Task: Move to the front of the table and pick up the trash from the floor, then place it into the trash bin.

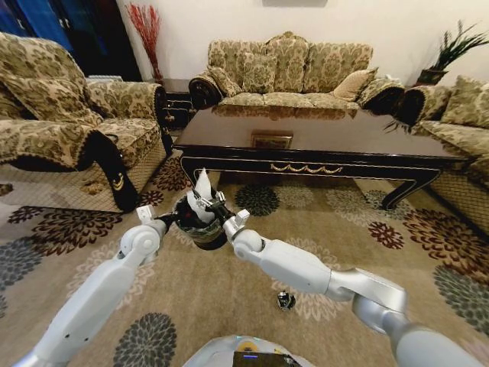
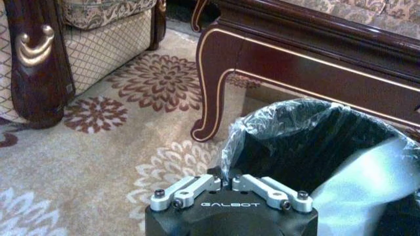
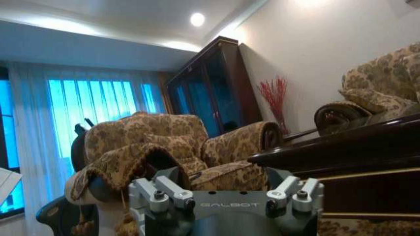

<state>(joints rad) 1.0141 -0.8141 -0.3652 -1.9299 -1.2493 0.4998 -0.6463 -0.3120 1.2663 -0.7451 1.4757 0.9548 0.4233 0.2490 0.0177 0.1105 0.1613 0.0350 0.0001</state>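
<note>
The trash bin (image 1: 201, 234), small, black and plastic-lined, stands on the carpet before the left end of the table (image 1: 321, 136). My left gripper (image 1: 182, 218) is at its near rim; in the left wrist view this left gripper (image 2: 227, 178) is shut on the rim and liner of the trash bin (image 2: 308, 142). A white piece of trash stands up in the bin in a peak. My right gripper (image 1: 219, 209) hovers over the bin's right side, jaws spread open. One piece of trash (image 1: 286, 300), small, dark and shiny, lies on the carpet under my right forearm.
A patterned armchair (image 1: 69, 122) stands at the left, a sofa (image 1: 290, 73) behind the table and another sofa (image 1: 458, 130) at the right. The table's curved leg (image 2: 213, 83) is just beyond the bin. Open carpet (image 1: 191, 298) lies between me and the bin.
</note>
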